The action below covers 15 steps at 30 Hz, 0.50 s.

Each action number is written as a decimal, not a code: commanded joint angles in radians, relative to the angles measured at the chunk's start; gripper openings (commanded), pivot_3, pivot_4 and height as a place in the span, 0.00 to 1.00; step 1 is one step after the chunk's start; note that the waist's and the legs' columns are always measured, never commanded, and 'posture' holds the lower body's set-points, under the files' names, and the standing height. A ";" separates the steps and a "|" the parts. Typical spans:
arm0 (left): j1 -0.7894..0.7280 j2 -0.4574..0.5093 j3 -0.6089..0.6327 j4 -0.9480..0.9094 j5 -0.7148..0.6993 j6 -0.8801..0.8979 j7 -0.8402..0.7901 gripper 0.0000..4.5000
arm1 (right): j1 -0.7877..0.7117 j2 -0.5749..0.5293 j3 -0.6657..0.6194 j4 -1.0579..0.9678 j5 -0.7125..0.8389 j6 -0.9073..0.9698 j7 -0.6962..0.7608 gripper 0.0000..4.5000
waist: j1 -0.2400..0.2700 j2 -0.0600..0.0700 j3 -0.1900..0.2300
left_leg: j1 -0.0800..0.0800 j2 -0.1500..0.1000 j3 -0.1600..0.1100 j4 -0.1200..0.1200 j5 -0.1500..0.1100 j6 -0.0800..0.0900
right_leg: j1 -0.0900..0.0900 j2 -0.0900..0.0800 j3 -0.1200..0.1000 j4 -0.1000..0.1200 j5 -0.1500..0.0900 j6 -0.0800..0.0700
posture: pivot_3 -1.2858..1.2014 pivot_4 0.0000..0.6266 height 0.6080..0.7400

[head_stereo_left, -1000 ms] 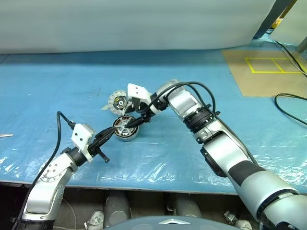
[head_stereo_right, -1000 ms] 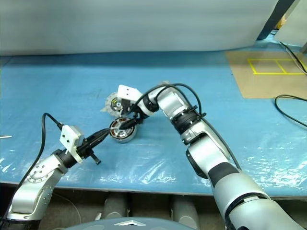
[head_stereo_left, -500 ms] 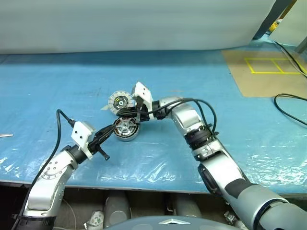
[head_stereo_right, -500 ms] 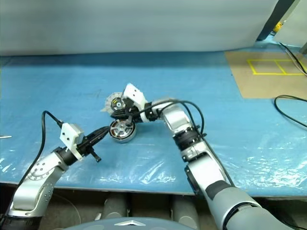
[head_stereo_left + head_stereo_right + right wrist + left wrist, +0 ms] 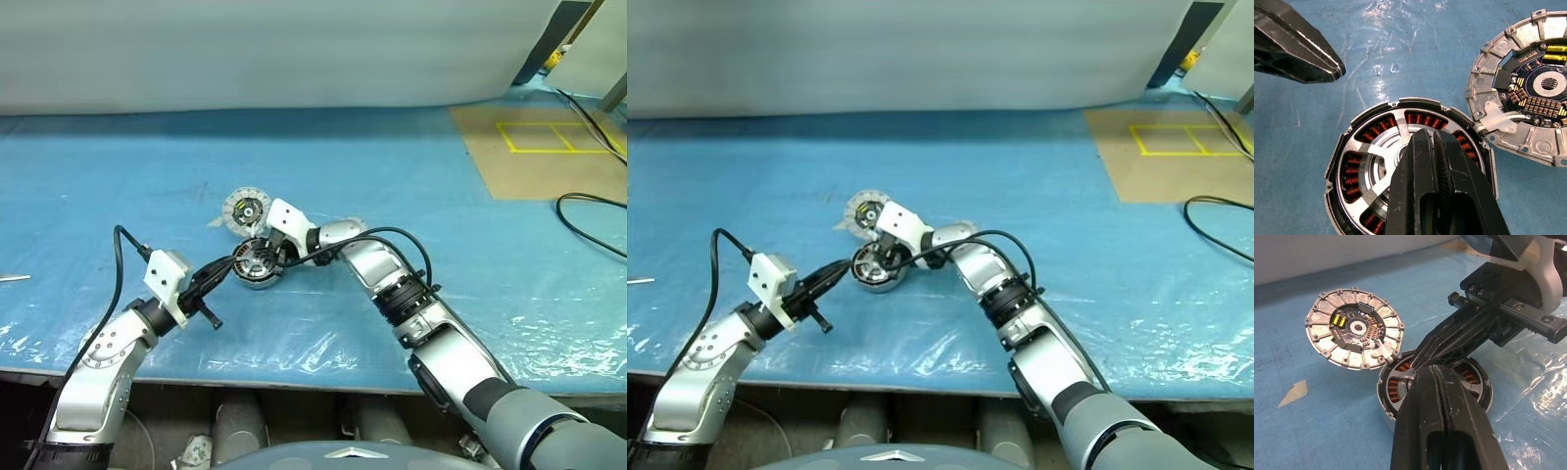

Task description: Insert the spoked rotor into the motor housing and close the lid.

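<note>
Currently catalogued, with every place given relative to the motor housing [image 5: 258, 263]:

Motor housing: sits flat on the blue worktop [image 5: 118, 196], open face up, copper windings ringed round the centre.

Spoked rotor [image 5: 1382, 155]: seen in the right wrist view seated in the housing mouth, its spokes lying across the windings and its silvery hub at the middle. Whether it is pressed fully home cannot be told.

Lid [image 5: 245, 210]: lies just beyond the housing on the far side, its rim touching or very nearly touching the housing rim, segmented face and dark centre upward. A flat disc with no long axis; any approach across its rim serves.

Right gripper [image 5: 263, 257]: clenched, empty, tips directly over the rotor hub, reaching in from the housing's right.

Left gripper [image 5: 227, 270]: clenched, holding nothing, tips just beside the housing's near-left rim, not clearly touching.

Judgement: the insertion looks done or nearly so; the lid is the remaining item. It lies away from both grippers, past the housing, and the right gripper is the nearer. It has to be turned face-down over the housing.
</note>
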 commanded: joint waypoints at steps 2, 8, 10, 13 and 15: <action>-0.004 -0.003 0.014 -0.013 -0.010 -0.018 0.002 0.00 | 0.024 -0.038 0.069 -0.002 -0.030 0.021 0.062 0.02 | 0.002 0.000 0.000 | 0.000 0.000 0.000 0.000 -0.001 0.002 | 0.001 0.000 0.000 0.000 0.000 0.000 | 0.52 0.24 1.00; -0.012 -0.005 0.016 -0.005 -0.008 -0.022 0.003 0.00 | 0.001 0.019 -0.042 -0.029 0.072 -0.013 0.033 0.02 | -0.001 0.000 0.000 | -0.002 0.000 0.000 -0.001 -0.001 0.002 | -0.002 0.000 0.000 -0.001 0.000 0.000 | 0.52 0.24 1.00; -0.013 -0.005 0.016 -0.006 -0.008 -0.022 0.003 0.00 | -0.008 0.030 -0.076 -0.031 0.096 -0.035 0.026 0.02 | -0.002 0.000 0.000 | -0.005 0.000 0.000 -0.001 -0.001 0.002 | -0.005 0.001 0.000 -0.001 0.000 0.000 | 0.52 0.24 1.00; -0.017 -0.005 0.021 -0.010 -0.011 -0.020 0.005 0.00 | -0.020 0.037 -0.122 -0.026 0.137 -0.071 0.035 0.02 | -0.001 0.000 0.000 | -0.008 0.000 0.000 -0.001 0.000 -0.001 | -0.007 0.001 0.000 -0.001 0.000 0.000 | 0.52 0.24 1.00; -0.019 -0.006 0.027 -0.014 -0.018 -0.017 0.007 0.00 | -0.024 0.034 -0.140 -0.027 0.160 -0.084 0.054 0.02 | -0.001 0.000 0.000 | -0.009 0.000 0.000 -0.002 0.000 -0.001 | -0.007 0.001 0.000 -0.002 0.000 0.000 | 0.52 0.24 1.00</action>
